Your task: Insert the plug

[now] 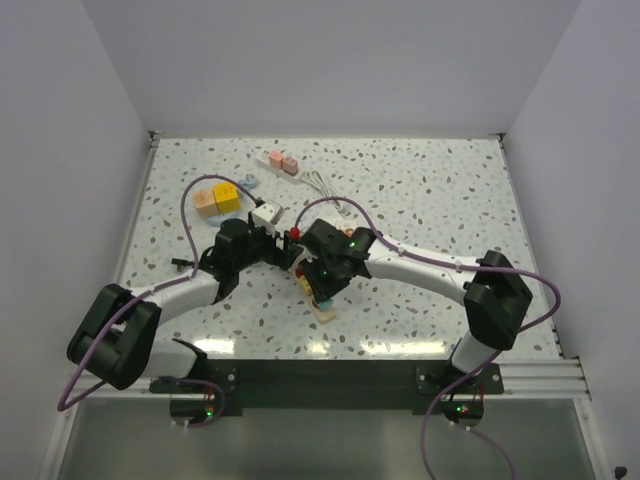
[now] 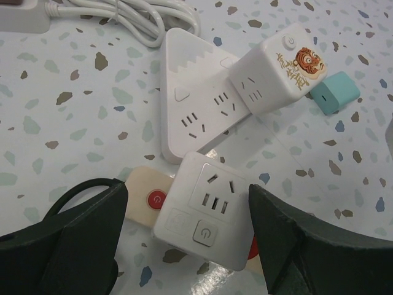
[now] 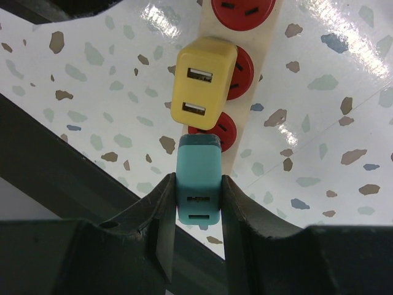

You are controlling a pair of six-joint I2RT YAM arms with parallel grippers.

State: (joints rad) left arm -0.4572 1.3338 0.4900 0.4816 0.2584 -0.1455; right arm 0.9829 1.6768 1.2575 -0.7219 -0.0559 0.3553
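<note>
One boxy teal plug (image 3: pixel 198 178), glossy speckled table (image 3: pixel 319 110)

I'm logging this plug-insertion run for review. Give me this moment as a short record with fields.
right gripper: shut on teal plug
teal plug: over a red socket of the cream strip, next to yellow charger; seating unclear
yellow charger: on the neighbouring red socket
left gripper: open, straddling white socket block
beyond it: white triangular strip, tiger-sticker cube
</note>
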